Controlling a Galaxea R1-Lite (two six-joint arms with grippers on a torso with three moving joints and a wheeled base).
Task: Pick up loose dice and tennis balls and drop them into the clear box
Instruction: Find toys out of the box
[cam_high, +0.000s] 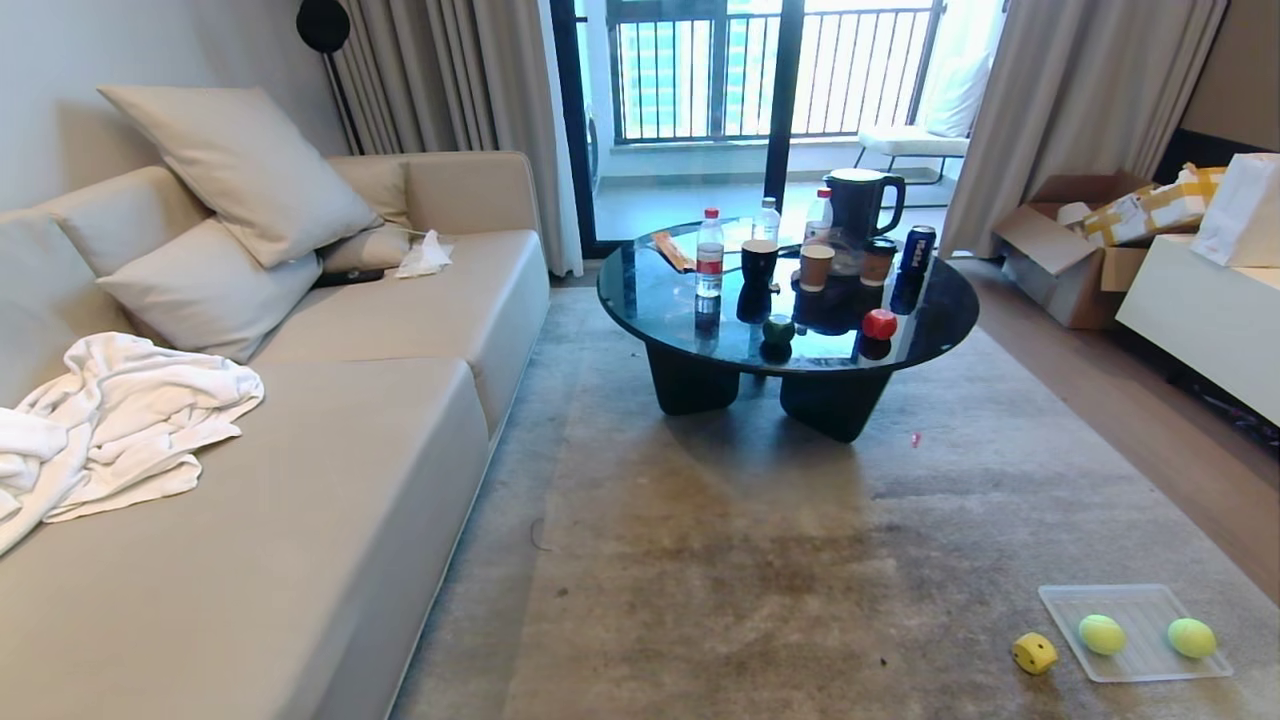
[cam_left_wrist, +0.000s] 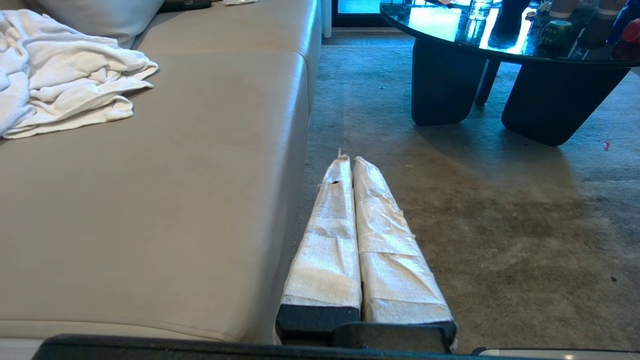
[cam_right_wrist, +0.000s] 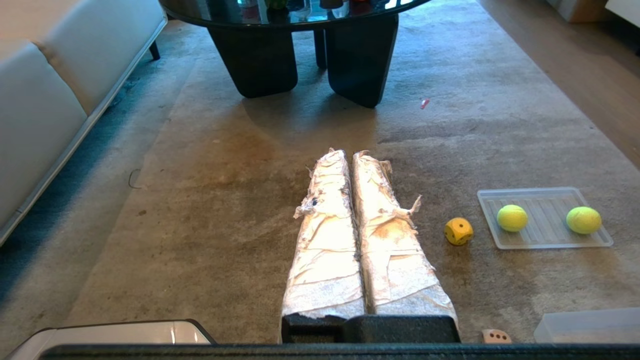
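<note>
Two tennis balls (cam_high: 1146, 636) side by side

The carpet (cam_high: 760, 560) carries a yellow die (cam_high: 1034, 653) beside a shallow tray (cam_high: 1135, 600); the round table (cam_high: 690, 300) holds green (cam_high: 778, 329) and red dice (cam_high: 880, 323).

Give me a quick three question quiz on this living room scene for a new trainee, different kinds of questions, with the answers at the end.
1. True or false: both tennis balls lie on the flat clear tray on the carpet.
2. Multiple choice: where is the yellow die? A) on the sofa B) on the carpet beside the tray C) on the round table
3. Fill in: the red die and the green die sit on the round black ____.

Key
1. True.
2. B.
3. Table. Both sit near its front edge.
</note>
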